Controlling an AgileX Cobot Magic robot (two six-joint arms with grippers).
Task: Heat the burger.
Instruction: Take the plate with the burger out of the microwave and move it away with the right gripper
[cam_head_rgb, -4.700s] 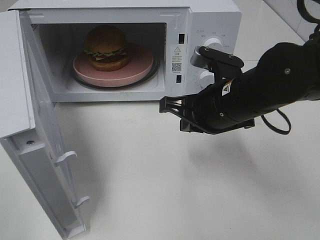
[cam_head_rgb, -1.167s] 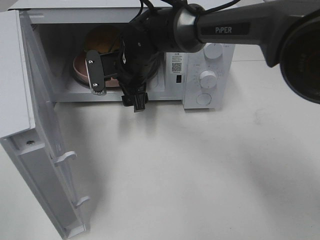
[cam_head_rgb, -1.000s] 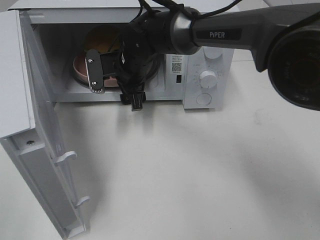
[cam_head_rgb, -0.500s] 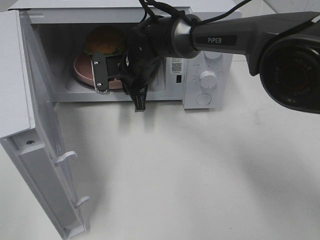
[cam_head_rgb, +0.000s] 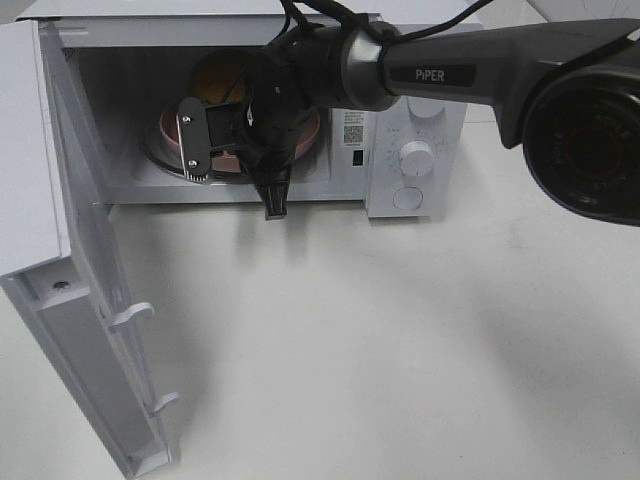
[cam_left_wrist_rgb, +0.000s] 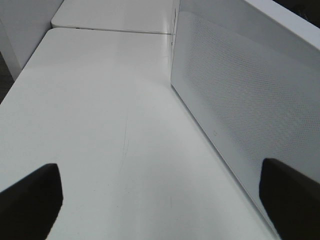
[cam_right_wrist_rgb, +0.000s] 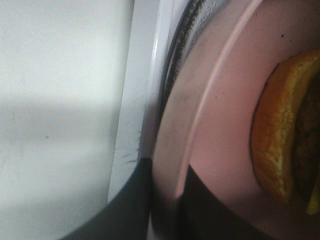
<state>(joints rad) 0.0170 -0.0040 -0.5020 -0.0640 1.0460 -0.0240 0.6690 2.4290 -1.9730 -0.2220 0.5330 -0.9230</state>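
The burger (cam_head_rgb: 220, 76) sits on a pink plate (cam_head_rgb: 166, 126) inside the open microwave (cam_head_rgb: 440, 110); the arm hides most of it. My right gripper (cam_head_rgb: 240, 160) reaches into the cavity from the right and is shut on the plate's front rim. The right wrist view shows its dark fingers (cam_right_wrist_rgb: 132, 200) pinching the plate's (cam_right_wrist_rgb: 220, 125) rim, with the burger's (cam_right_wrist_rgb: 277, 135) bun edge just beyond. My left gripper (cam_left_wrist_rgb: 160, 200) is out of the exterior view; its wrist view shows the two fingertips wide apart, open, with nothing between them.
The microwave door (cam_head_rgb: 70, 260) stands swung out toward the front left. Two knobs (cam_head_rgb: 415, 156) sit on the panel to the right of the cavity. The door's perforated panel (cam_left_wrist_rgb: 240, 110) rises beside the left gripper above the white table (cam_left_wrist_rgb: 100, 110).
The right arm has moved from in front of the control panel into the cavity. Over the last second its jaws have closed on the plate's rim. The left gripper has stayed open.
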